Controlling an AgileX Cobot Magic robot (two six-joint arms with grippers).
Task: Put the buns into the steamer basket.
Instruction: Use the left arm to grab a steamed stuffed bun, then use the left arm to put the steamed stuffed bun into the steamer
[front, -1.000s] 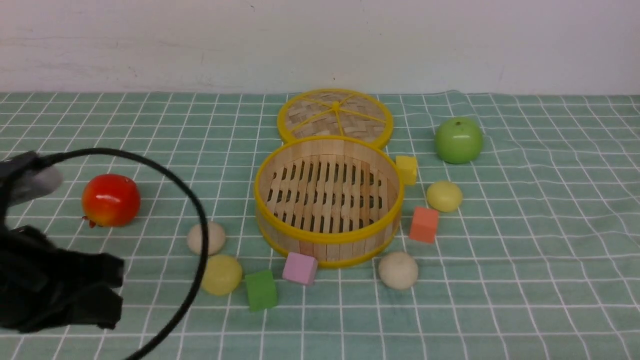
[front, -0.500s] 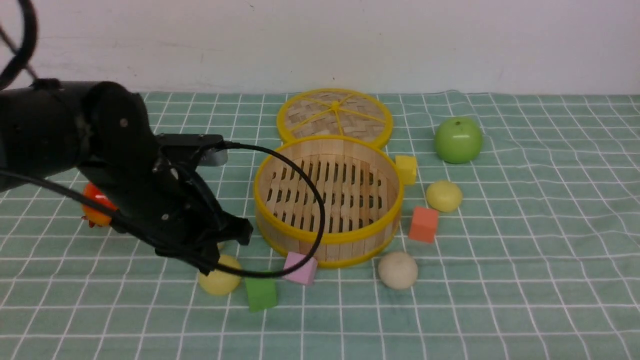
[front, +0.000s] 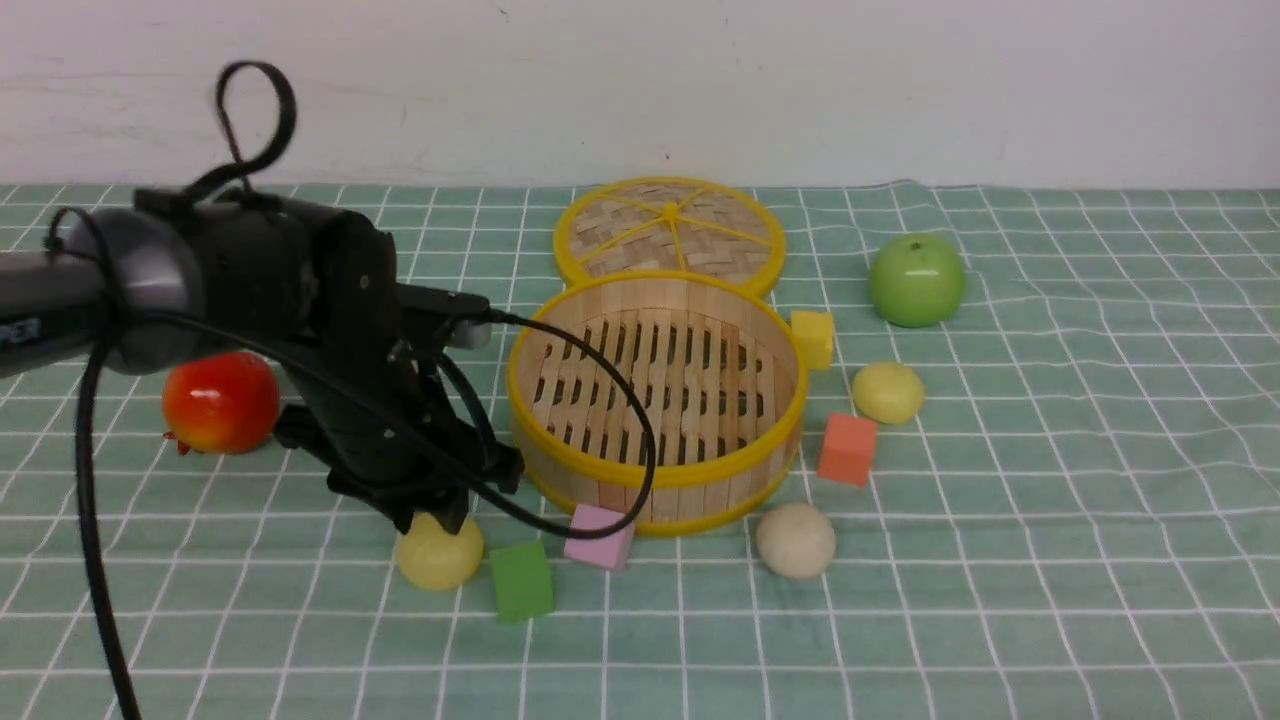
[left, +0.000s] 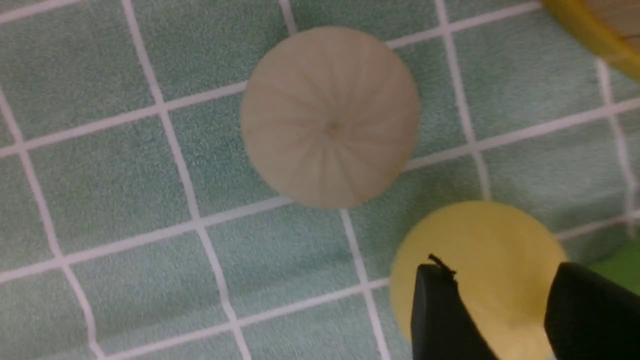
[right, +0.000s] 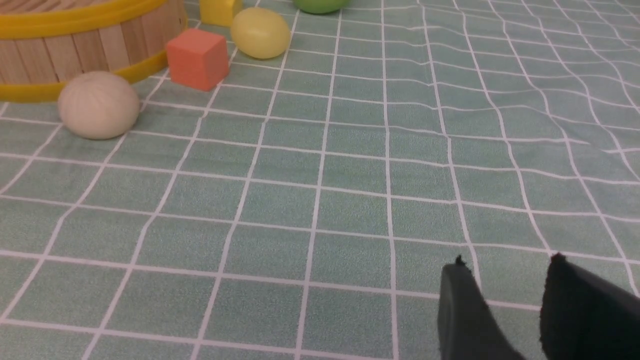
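Left gripper (left: 500, 280): released, jaws apart above left yellow bun (front: 438, 552), left cream bun (left: 330, 117) just beside. Basket (front: 655, 478): mid-worktop (front: 1050, 560); all four buns lie on the worktop outside it. Right cream bun (front: 795, 540): near basket's front wall. Right yellow bun (front: 888, 392): right of basket. Right gripper (right: 507, 265): released, over the worktop.

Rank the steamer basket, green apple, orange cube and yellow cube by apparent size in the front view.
1. steamer basket
2. green apple
3. orange cube
4. yellow cube, farther back, so the cubes may truly match
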